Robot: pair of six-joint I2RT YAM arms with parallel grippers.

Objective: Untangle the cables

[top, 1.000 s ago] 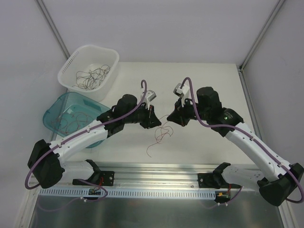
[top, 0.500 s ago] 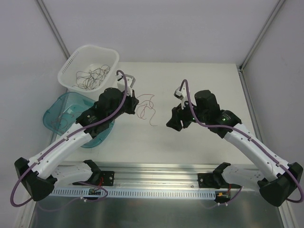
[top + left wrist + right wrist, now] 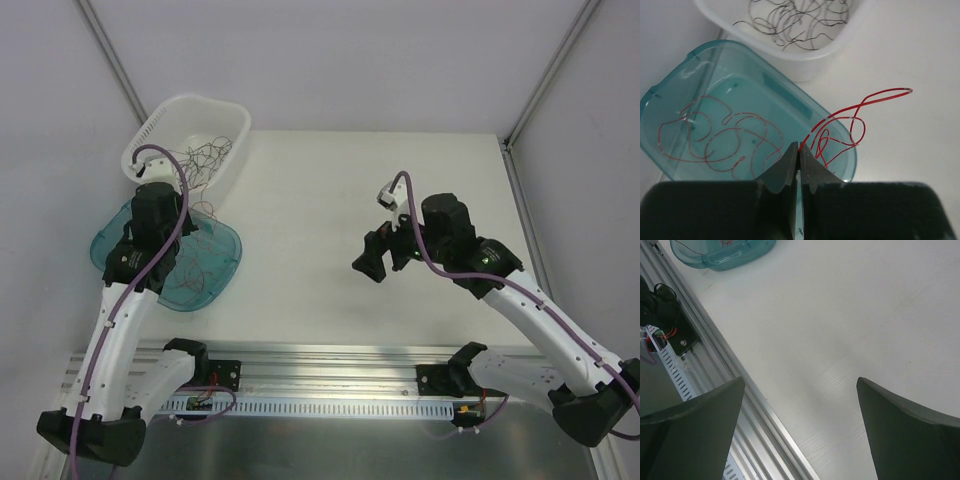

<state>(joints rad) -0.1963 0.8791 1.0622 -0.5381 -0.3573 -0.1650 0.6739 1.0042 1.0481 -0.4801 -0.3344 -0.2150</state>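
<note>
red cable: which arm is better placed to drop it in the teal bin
Left. The left pincer is shut on the red cable over the teal bin; the right pincer hangs open and empty over the table, away from it.

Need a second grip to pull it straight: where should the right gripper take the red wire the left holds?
Take the red wire by its far loop, from the table side: that loop arches free beyond the teal bin.

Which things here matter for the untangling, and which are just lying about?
Job: red wire pinched in left hand; teal tub of red wires; white basket of dark wires; open right hand.
Lying about: metal rail.
</note>
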